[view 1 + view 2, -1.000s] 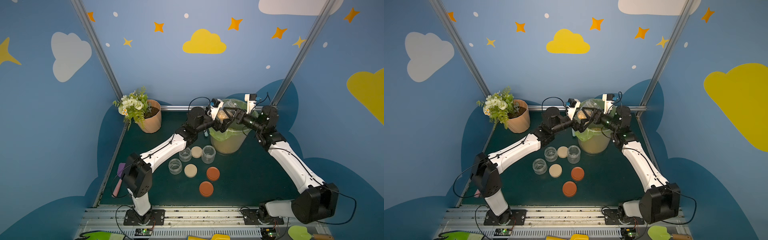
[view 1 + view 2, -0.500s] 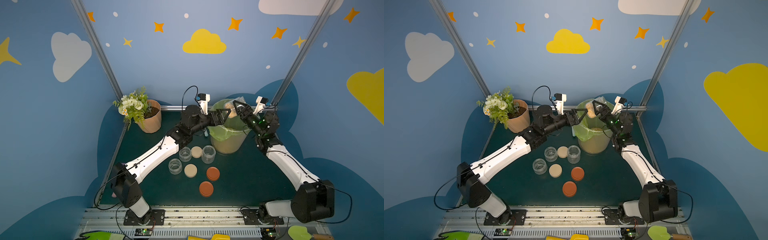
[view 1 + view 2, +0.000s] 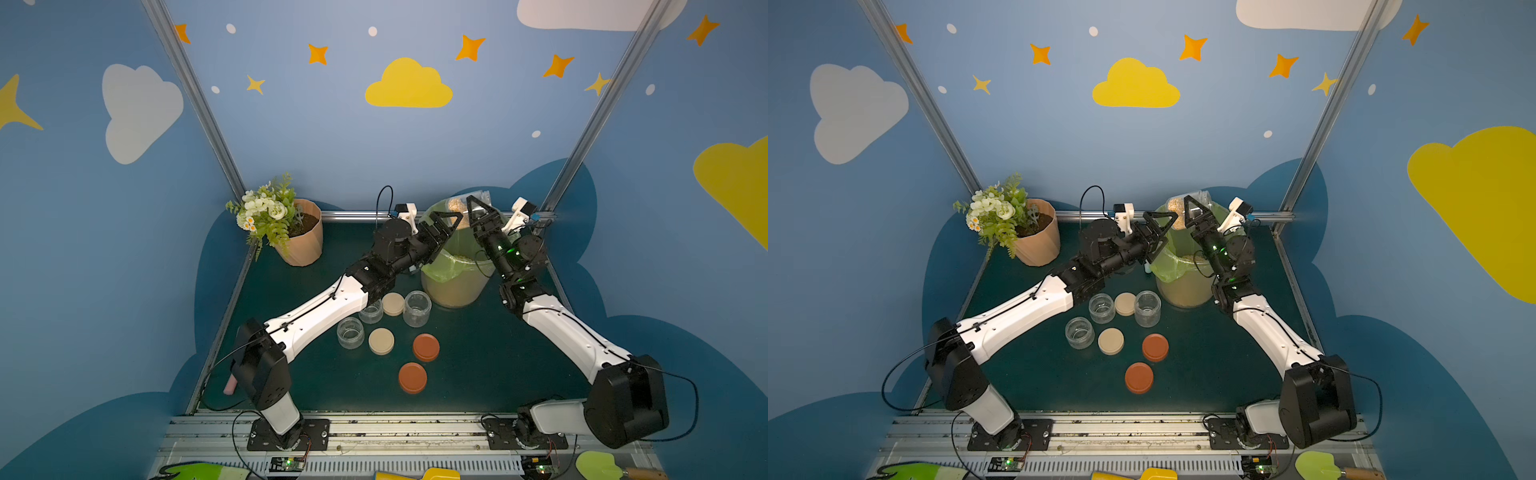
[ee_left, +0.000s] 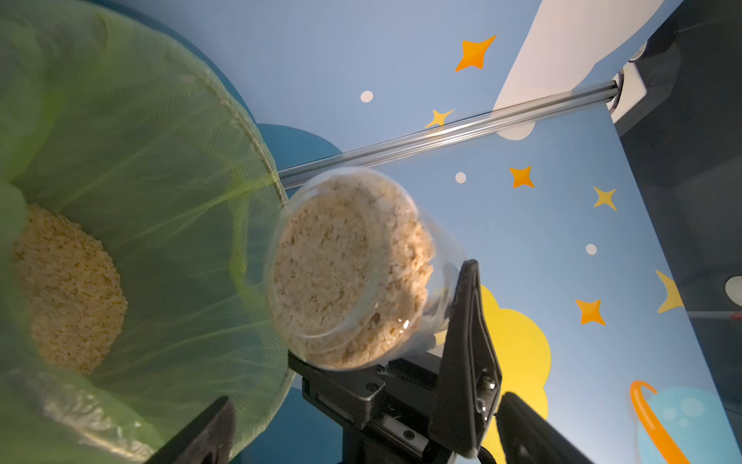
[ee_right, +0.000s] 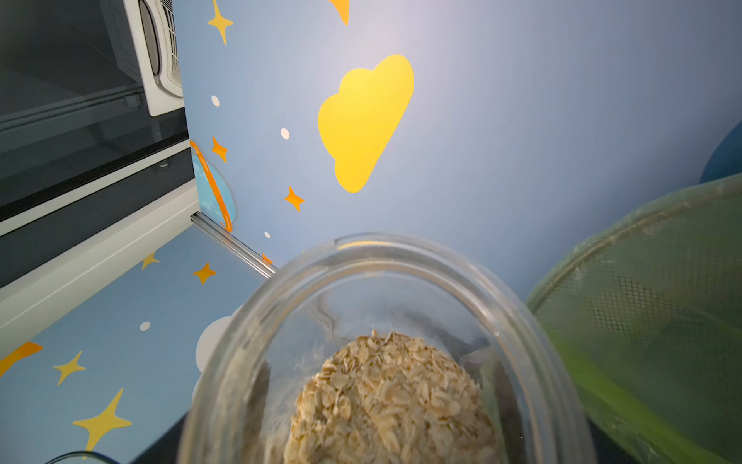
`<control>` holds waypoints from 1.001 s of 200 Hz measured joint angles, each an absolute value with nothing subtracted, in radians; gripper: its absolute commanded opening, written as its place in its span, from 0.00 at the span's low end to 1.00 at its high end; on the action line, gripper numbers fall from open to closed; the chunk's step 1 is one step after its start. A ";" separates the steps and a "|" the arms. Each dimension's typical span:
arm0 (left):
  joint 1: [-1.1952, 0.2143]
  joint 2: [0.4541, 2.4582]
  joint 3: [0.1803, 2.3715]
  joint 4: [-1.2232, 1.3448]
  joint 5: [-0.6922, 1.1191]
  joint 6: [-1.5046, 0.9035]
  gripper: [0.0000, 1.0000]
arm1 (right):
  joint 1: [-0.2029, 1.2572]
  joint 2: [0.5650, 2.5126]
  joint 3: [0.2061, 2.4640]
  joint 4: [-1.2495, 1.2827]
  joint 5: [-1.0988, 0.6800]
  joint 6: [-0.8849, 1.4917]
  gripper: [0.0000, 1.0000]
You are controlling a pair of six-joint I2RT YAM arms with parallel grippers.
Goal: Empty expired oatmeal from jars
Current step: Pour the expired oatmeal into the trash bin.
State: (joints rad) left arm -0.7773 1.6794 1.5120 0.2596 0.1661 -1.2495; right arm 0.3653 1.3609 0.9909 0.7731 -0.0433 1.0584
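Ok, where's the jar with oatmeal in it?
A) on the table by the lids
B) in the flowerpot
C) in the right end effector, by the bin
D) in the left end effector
C: the right end effector grips the jar of oatmeal up by the bin; the three jars on the table look empty.

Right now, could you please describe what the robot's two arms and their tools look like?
The left arm and right arm match: white shells between rounded black joints, with thin black cables looping alongside. Small green lights glow near the right wrist. The left tool and right tool have black triangular fingers, with a white camera mount behind each.
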 measured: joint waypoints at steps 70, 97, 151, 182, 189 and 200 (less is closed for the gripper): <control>-0.801 1.728 1.520 0.352 0.050 -1.412 1.00 | 0.397 1.361 0.917 0.852 0.035 1.090 0.38; -0.799 1.737 1.520 0.387 0.012 -1.439 1.00 | 0.397 1.361 0.909 0.875 0.044 1.104 0.38; -0.797 1.842 1.575 0.448 -0.007 -1.508 1.00 | 0.398 1.372 0.908 0.926 0.049 1.121 0.38; -0.797 1.867 1.578 0.472 -0.030 -1.531 1.00 | 0.400 1.414 0.908 0.960 0.053 1.145 0.38; -0.797 1.869 1.579 0.472 -0.037 -1.531 1.00 | 0.403 1.421 0.907 0.966 0.054 1.151 0.38; -0.797 1.873 1.586 0.474 -0.045 -1.532 1.00 | 0.405 1.430 0.904 0.973 0.054 1.160 0.38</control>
